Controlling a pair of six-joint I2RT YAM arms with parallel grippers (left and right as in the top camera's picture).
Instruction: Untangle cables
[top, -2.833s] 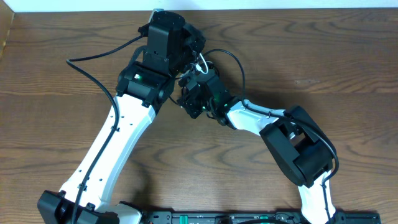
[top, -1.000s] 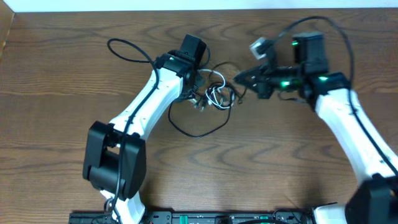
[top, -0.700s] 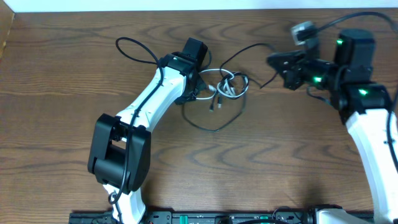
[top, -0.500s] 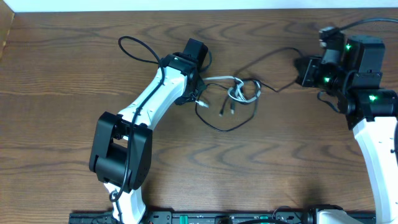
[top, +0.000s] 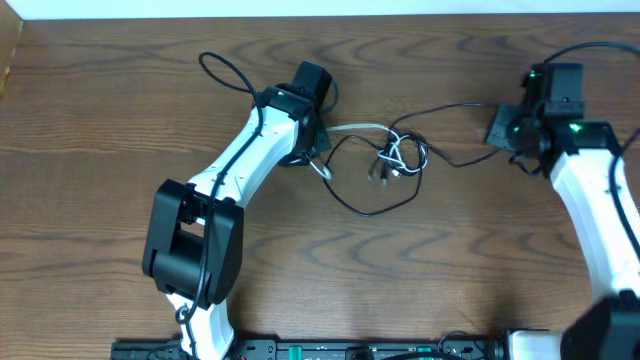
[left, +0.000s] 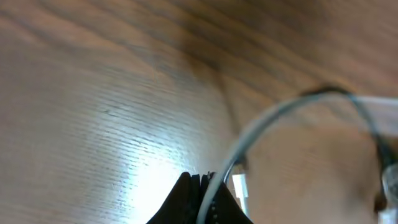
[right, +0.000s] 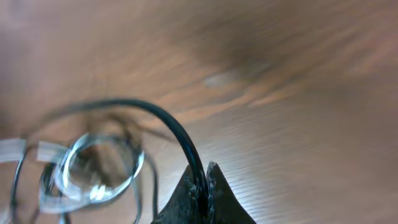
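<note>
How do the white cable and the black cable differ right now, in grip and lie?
The white cable is pinched in the left gripper; the black cable in the right gripper. The white cable runs short into small tight coils; the black cable sweeps a wide loose loop below them. Both are thin and meet in one tangle.

White arm links (top: 238, 158), black joints (top: 185, 245)

A brown wood-grain table (top: 100, 120) fills the overhead view, a pale white strip (top: 420, 8) runs along its far edge, a dark rail (top: 350, 351) sits at the near edge, and bright glare (left: 149, 174) washes the grain up close.
</note>
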